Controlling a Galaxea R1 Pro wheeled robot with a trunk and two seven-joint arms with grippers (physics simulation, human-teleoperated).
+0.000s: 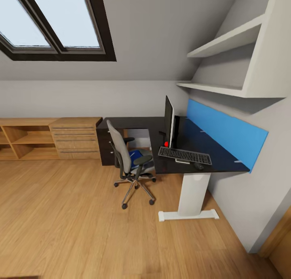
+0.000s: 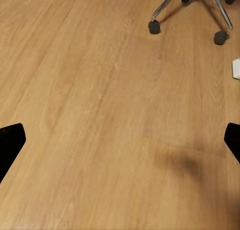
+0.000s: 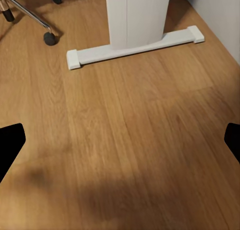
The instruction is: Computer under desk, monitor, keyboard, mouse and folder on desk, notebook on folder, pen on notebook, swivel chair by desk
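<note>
The wooden floor (image 1: 81,230) lies nearest, an open stretch of bare boards running up to the furniture. In the left wrist view the left end effector (image 2: 120,140) hangs over these boards, fingers spread wide with nothing between them; the right end effector (image 3: 120,140) is likewise spread and empty above the floor.

Further in stands the white pedestal leg (image 3: 137,17), its flat foot bar on the floor, close to the right-hand wall. Just beside it the swivel chair (image 1: 125,157) stands on its chrome star base, with casters (image 2: 154,26) resting on the boards. The chair sits at the inner edge of the counter (image 1: 220,157). The blue folder (image 1: 136,154) lies on the chair seat.

On the counter, the keyboard (image 1: 184,155) lies along the front edge, with the mouse (image 1: 198,165) just beside it at the near end. The monitor (image 1: 168,121) stands upright behind the keyboard. A blue back panel (image 1: 226,131) lines the counter's wall-side edge.

Farthest back, a light wooden drawer unit (image 1: 74,138) stands against the wall.
</note>
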